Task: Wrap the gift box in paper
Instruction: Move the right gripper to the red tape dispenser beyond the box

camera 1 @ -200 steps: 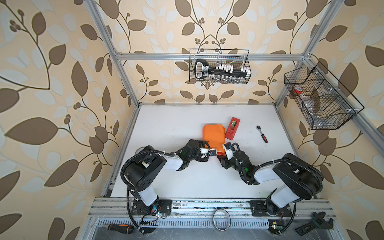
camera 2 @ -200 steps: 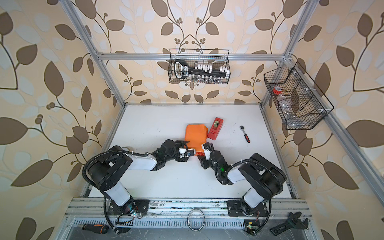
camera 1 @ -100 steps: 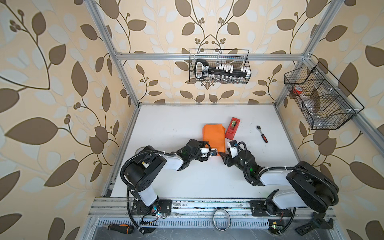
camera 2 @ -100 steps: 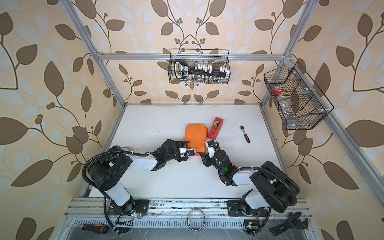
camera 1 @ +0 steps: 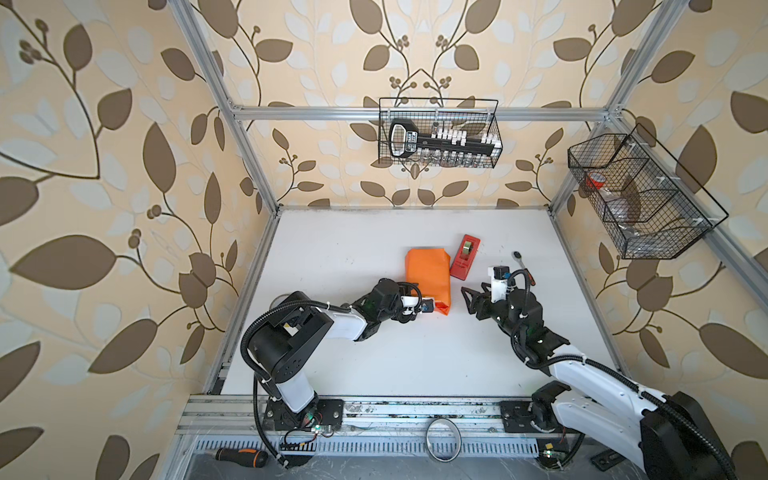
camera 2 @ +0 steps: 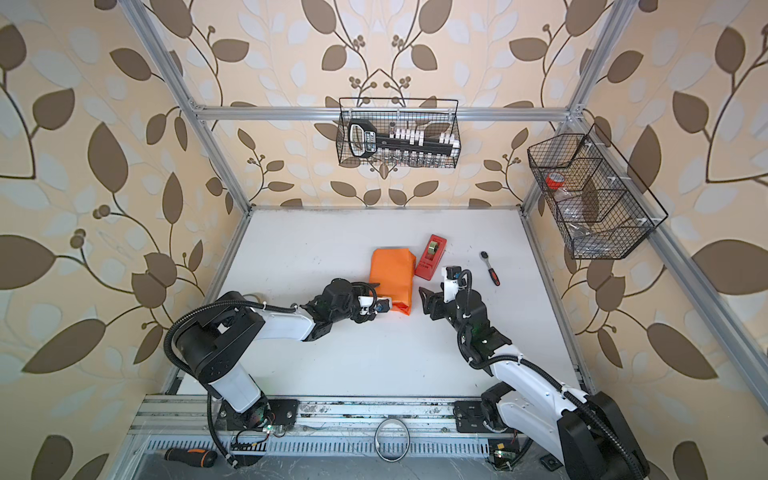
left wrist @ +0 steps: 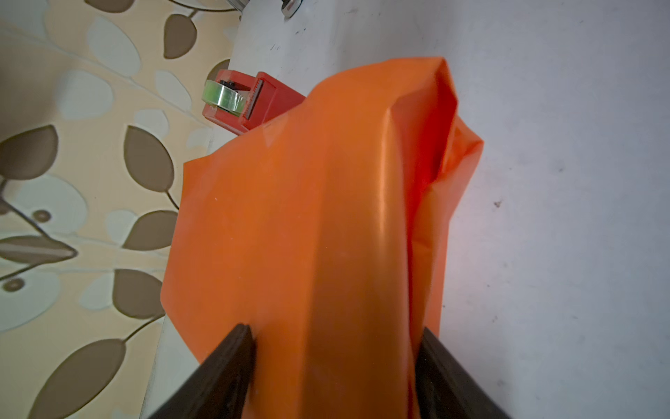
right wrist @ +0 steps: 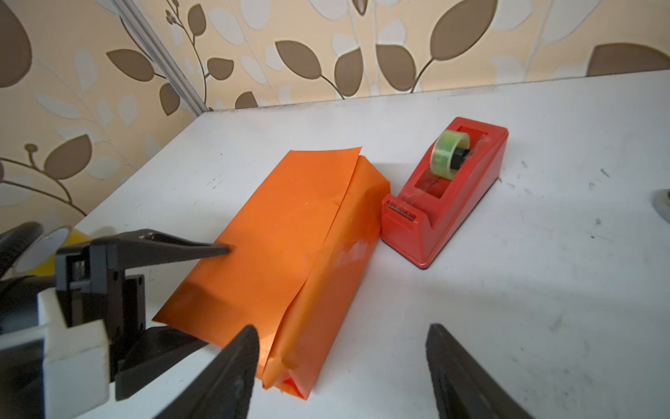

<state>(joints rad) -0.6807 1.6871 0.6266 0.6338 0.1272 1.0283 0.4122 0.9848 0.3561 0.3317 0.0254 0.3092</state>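
Likely the open end of the paper (right wrist: 290, 232) crumples if the left tool (left wrist: 335, 332), straddling it with grip unclear, squeezes while the right tool (right wrist: 340, 328) hangs spread, empty.

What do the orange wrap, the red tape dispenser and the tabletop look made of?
The paper: thin glossy sheet, possibly coated or film; it holds sharp creases and shows glare.
The tape dispenser: moulded red plastic, semi-gloss, rounded edges.
The tabletop: hard white matte board, likely laminate or painted; scuffed with dark marks.
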